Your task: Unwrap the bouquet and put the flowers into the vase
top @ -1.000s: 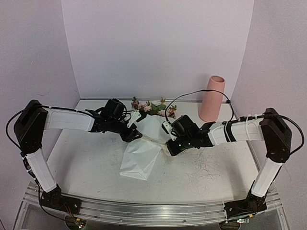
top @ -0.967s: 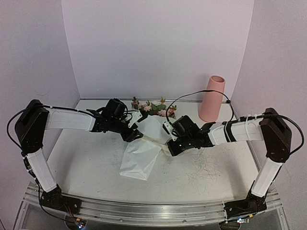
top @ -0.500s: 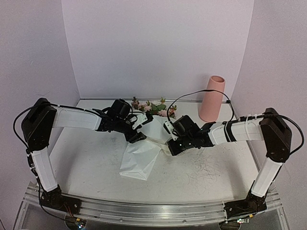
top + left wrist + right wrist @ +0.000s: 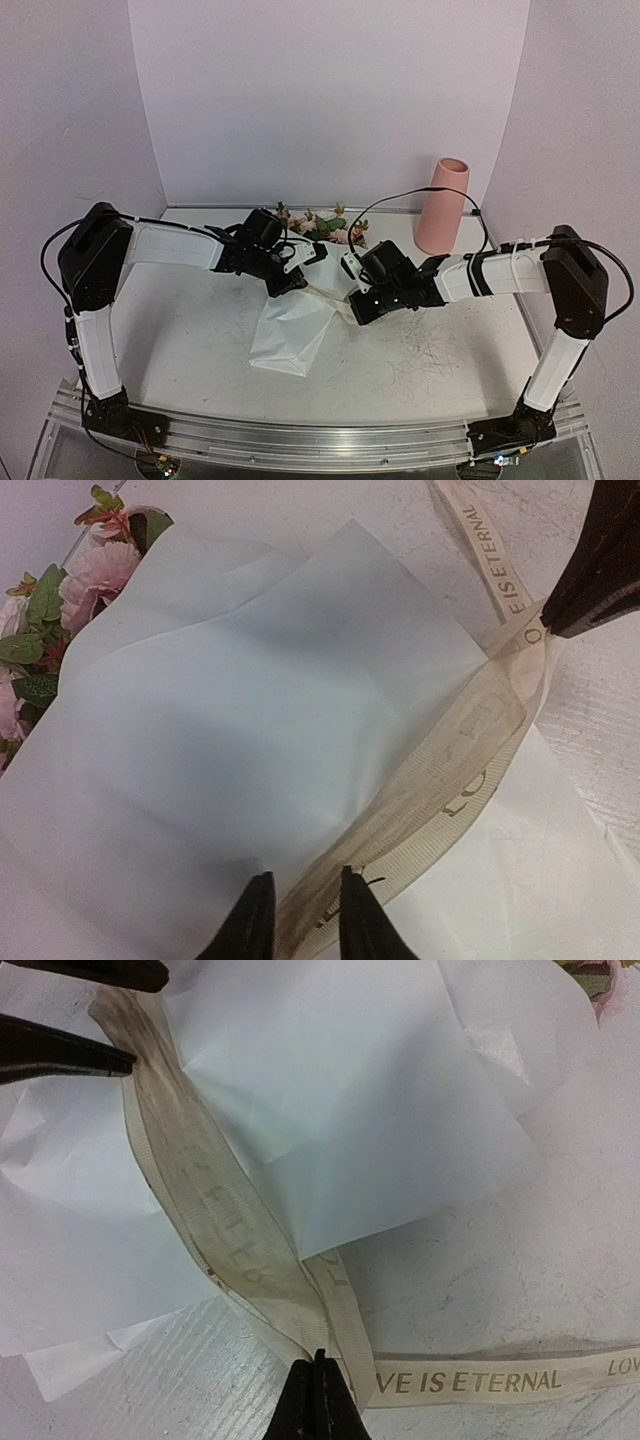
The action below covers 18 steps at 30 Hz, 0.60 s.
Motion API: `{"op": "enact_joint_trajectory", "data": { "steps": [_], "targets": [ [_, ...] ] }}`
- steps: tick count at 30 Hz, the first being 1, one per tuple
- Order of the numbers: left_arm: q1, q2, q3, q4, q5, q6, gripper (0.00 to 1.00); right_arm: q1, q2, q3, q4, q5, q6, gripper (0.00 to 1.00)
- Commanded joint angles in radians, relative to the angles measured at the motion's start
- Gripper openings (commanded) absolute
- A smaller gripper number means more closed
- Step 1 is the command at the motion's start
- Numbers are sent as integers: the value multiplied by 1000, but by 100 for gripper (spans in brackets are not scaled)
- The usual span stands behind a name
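Lying on the table between the arms, the bouquet shows mostly white paper and a few flowers at its far end; the stems are hidden inside. The right gripper is fully closed, pinching the cream ribbon — its print is cut off at the view's edge. The left gripper has its fingers close on both sides of the ribbon — I cannot tell if they press it. The vase stands upright at the far right, well apart.
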Motion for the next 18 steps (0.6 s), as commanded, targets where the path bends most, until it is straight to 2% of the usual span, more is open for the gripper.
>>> {"op": "enact_joint_trajectory", "data": {
  "steps": [1, 2, 3, 9, 18],
  "targets": [
    [-4, -11, 64, -6, -19, -5, 8, -3, -23, 17, -20, 28, 21, 0],
    [-5, -20, 65, -6, -18, -13, 2, -5, -24, 13, -20, 34, 27, 0],
    [-5, -30, 64, -6, -19, -23, 0, -8, -27, 9, -20, 38, 36, 0],
    [9, -85, 42, -3, -45, -112, 0, -52, -47, -36, -20, 43, 84, 0],
    [122, -155, -60, 56, -1, -383, 1, -115, -49, -82, -22, 18, 130, 0]
  ]
}}
